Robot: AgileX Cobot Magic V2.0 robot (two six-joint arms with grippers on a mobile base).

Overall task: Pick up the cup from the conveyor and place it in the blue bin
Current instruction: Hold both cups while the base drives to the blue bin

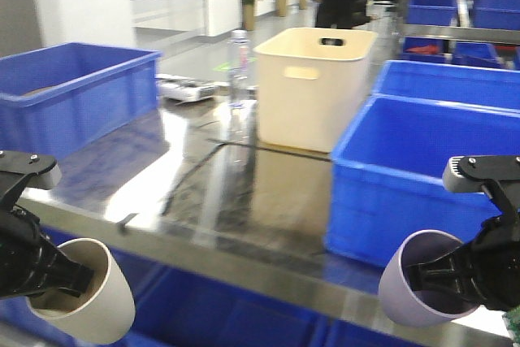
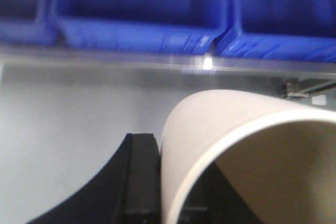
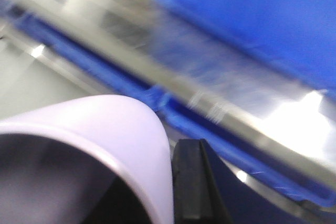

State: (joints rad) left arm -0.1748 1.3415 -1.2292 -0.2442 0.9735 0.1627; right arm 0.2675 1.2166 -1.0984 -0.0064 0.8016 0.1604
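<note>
Since the drop is not yet made, I note my right pincer (image 1: 445, 270) closed on a tilted lilac plastic cup (image 1: 416, 286) just before the bright-blue ribbed plastic bin (image 1: 390, 209), ready to tip in, and my left pincer (image 1: 58, 278) gripping a cream plastic cup (image 1: 93, 298) well left of it.

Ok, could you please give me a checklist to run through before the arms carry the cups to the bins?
1. Left end effector shut on cream cup: ok.
2. Right end effector shut on lilac cup: ok.
3. Right blue bin open on top: ok.
4. Left blue bin open on top: ok.
5. Cups over a bin: not ok, both hang short of the steel table.
6. Right wrist view sharp: not ok, blurred.
</note>
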